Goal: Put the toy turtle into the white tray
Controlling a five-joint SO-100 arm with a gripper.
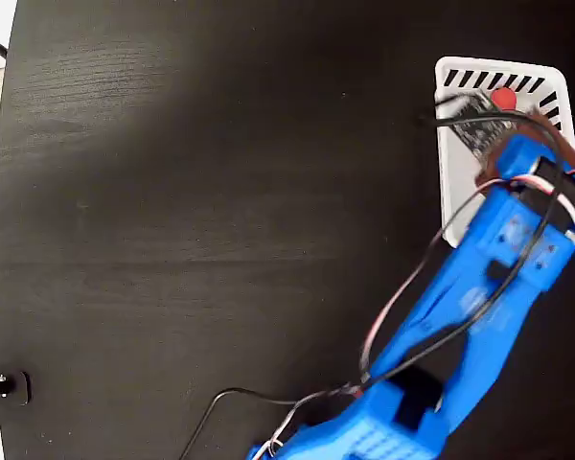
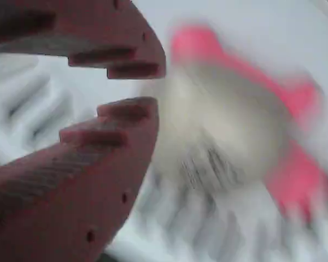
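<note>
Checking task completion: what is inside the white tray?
The toy turtle lies blurred on the white tray floor, beside the nearly closed, empty gripper. The blue arm covers the tray's lower half.

The blue arm (image 1: 498,287) is hiding much of the white tray (image 1: 455,192), while the toy turtle (image 2: 229,136) is showing blurred in the wrist view.

Blue arm (image 1: 479,297) — black, white cables — brown toothed jaws.

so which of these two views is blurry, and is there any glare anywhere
The wrist view is heavily blurred: the toy turtle and the white tray smear, while the gripper fingertips stay fairly sharp with a small gap between them. The fixed view is sharper, with a pale sheen across the dark table and overexposed white at its left edge.
</note>
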